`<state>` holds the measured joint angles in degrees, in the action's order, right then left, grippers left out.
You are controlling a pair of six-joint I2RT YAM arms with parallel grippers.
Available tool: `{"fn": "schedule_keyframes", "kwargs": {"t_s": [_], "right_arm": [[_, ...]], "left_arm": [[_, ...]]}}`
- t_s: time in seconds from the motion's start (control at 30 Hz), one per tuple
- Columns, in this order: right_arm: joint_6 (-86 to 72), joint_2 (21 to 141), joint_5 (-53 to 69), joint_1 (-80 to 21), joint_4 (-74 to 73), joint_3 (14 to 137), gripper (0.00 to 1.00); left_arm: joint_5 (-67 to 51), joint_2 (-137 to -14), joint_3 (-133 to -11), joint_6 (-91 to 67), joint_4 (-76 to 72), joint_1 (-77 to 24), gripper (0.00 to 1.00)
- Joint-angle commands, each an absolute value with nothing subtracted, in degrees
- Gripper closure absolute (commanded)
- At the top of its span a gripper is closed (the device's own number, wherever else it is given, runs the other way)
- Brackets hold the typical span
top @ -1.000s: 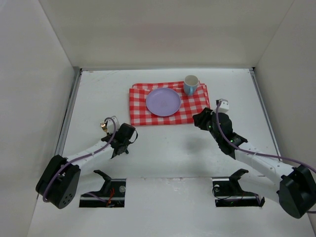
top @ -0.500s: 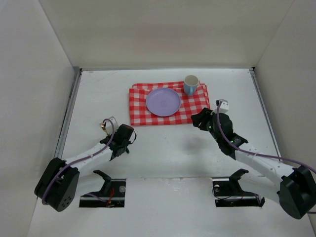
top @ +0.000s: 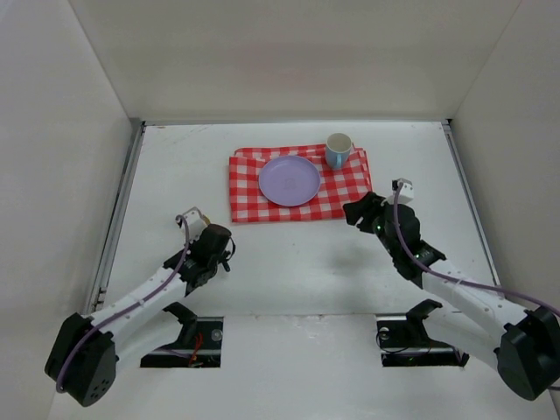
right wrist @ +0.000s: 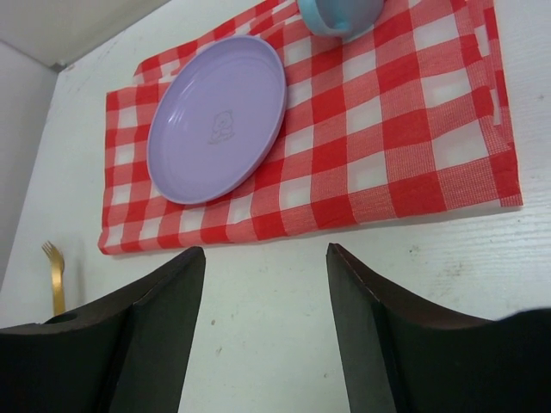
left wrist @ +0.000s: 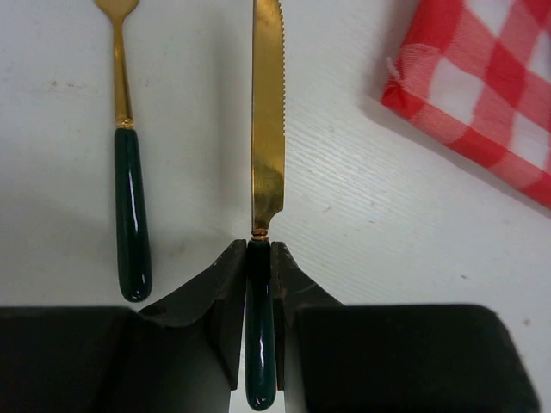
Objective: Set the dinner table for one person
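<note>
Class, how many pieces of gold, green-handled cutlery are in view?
2: the serrated gold knife is gripped by its green handle in the left gripper; the gold fork lies on the white tabletop beside it. More may be hidden.

White arms (top: 140, 297), black joints, purple cables (top: 490, 285), matte black claw fingers (right wrist: 155, 344).

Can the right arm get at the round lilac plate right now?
Likely yes: the right gripper is open and empty, facing the round lilac plate across bare white tabletop and red-checked cloth. The blue mug stands beyond, off the path.
</note>
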<state>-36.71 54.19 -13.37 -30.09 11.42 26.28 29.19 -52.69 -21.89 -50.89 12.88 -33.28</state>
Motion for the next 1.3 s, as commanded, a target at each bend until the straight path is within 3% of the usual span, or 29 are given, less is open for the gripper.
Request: {"fn": "schedule_keyframes", "kwargs": {"t_s": [0.0,0.13,0.43,0.6,0.8,0.87,0.93,1.03,1.27], "right_arm": [[-38.1,52.3,-14.3,-29.1,15.3,25.5,0.34],[-38.3,52.0,-14.6,-27.9,14.9,25.3,0.30],[-39.8,48.5,-16.5,-24.6,14.7,23.1,0.28],[-42.1,45.4,-17.2,-21.0,14.2,21.2,0.29],[-44.0,41.2,-16.4,-16.7,11.9,20.0,0.34],[-43.9,40.3,-16.3,-16.3,11.4,19.9,0.45],[-44.0,40.3,-17.2,-15.8,10.9,19.7,0.65],[-44.1,41.4,-16.7,-15.1,9.3,20.6,0.81],[-44.5,39.6,-17.8,-14.5,8.0,20.4,0.80]], "left_arm": [[31.4,-48.9,-27.1,-50.6,17.2,-35.8,1.00],[31.4,-52.5,-33.2,-48.8,15.0,-40.5,1.00],[22.9,-80.4,-54.6,-43.0,-5.6,-46.9,1.00],[19.6,-93.4,-66.8,-44.3,-9.3,-49.7,1.00],[19.2,-100.9,-72.5,-47.7,-10.1,-53.5,1.00],[19.1,-103.0,-73.5,-49.4,-11.2,-54.3,1.00],[18.6,-106.1,-75.7,-51.2,-12.3,-54.7,1.00],[18.8,-109.8,-78.8,-52.4,-14.4,-55.3,1.00],[18.0,-119.6,-87.4,-55.5,-17.7,-54.2,0.99]]}}
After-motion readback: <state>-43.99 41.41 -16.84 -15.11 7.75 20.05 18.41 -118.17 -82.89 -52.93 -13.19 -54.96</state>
